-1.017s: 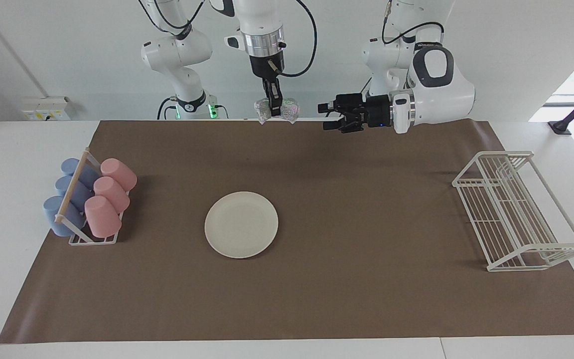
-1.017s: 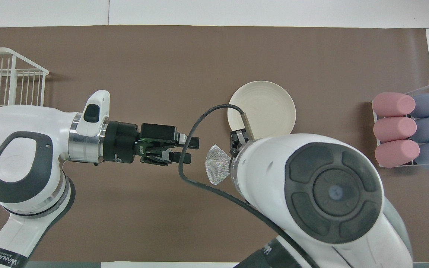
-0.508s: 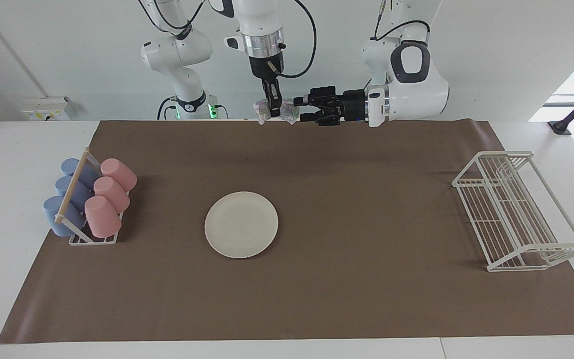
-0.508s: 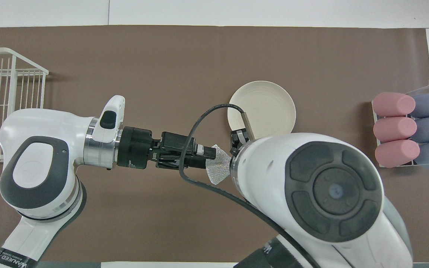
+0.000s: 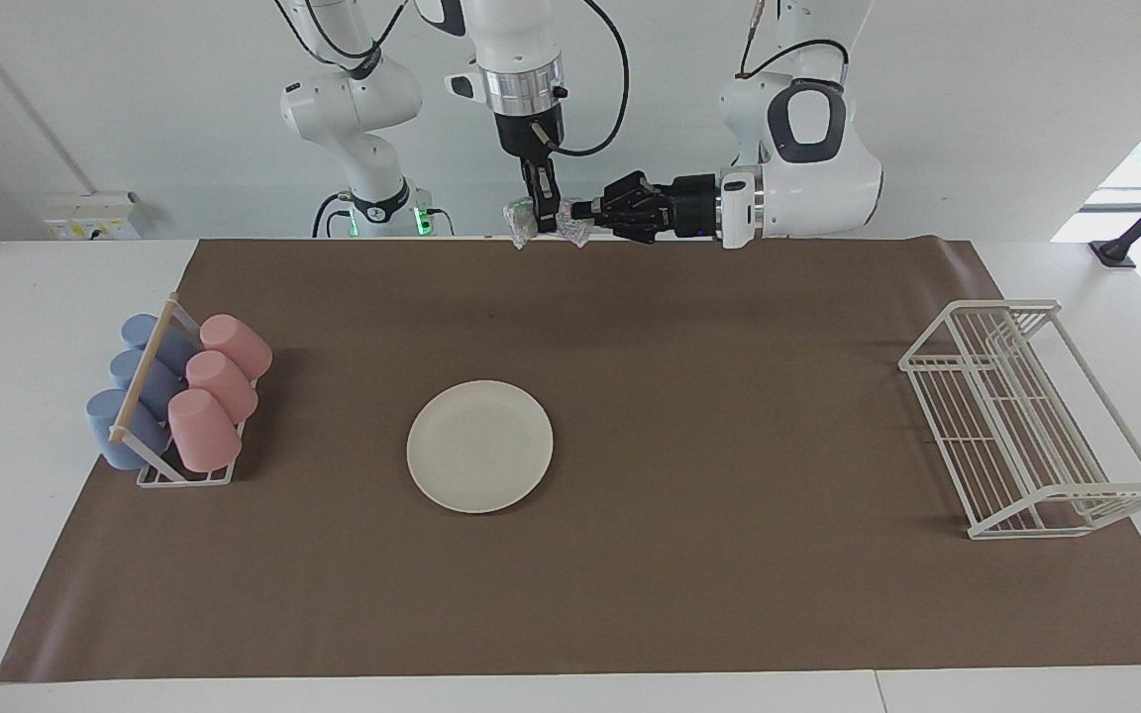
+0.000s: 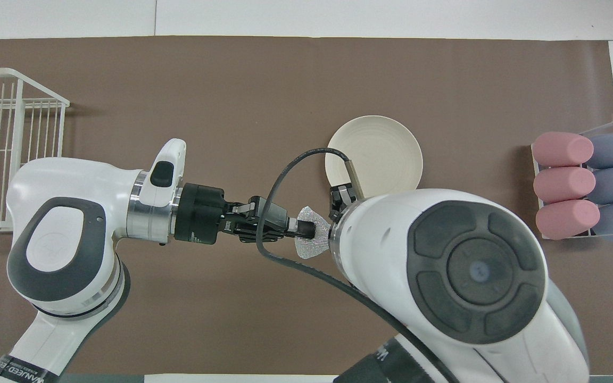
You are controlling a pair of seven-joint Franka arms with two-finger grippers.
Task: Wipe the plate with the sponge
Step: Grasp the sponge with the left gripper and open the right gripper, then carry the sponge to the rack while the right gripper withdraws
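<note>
The step in hand looks like a handover of the sponge (image 5: pixel 549 220) in mid-air, above the middle of the brown mat (image 5: pixel 729 594); wiping has not begun. The right gripper (image 5: pixel 541 210) hangs straight down, pinched shut on the middle of the sponge. The left gripper (image 5: pixel 580 209) reaches in level from the sponge's 3 o'clock side in the facing view and has its fingertips closed on that end of the pad, so both hold it at once. The next move, as I judge it, calls for one gripper to let go while the other carries the sponge down to the plate (image 5: pixel 479 446). The plate lies flat and bare on the mat, at about 6 o'clock from the sponge in the facing view and well apart from it.
</note>
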